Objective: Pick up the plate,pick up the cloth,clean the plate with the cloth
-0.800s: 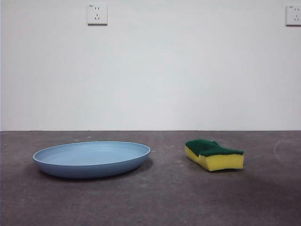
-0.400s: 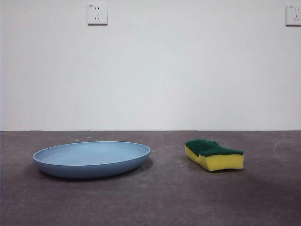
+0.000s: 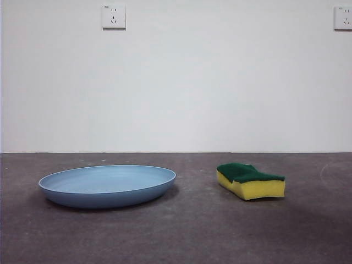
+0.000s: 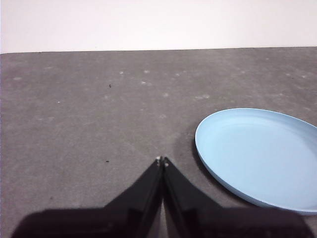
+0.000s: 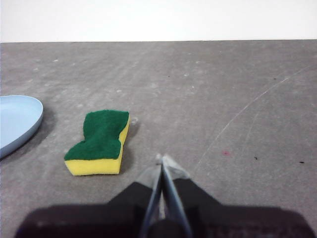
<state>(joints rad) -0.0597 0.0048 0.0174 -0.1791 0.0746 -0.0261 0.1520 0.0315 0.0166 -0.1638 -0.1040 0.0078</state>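
Note:
The light blue plate (image 3: pixel 107 185) lies flat on the dark table at the left of the front view. It also shows in the left wrist view (image 4: pixel 257 153) and its rim in the right wrist view (image 5: pixel 17 121). The cloth, a yellow sponge with a green top (image 3: pixel 250 180), lies to the plate's right, and shows in the right wrist view (image 5: pixel 99 143). My left gripper (image 4: pixel 161 160) is shut and empty, short of the plate's edge. My right gripper (image 5: pixel 161 158) is shut and empty, beside the sponge and apart from it. Neither arm shows in the front view.
The grey table (image 3: pixel 192 231) runs back to a white wall with two sockets, one (image 3: pixel 113 16) at the upper left and one (image 3: pixel 344 17) at the upper right. Faint scratch marks (image 5: pixel 242 111) cross the table near the right gripper.

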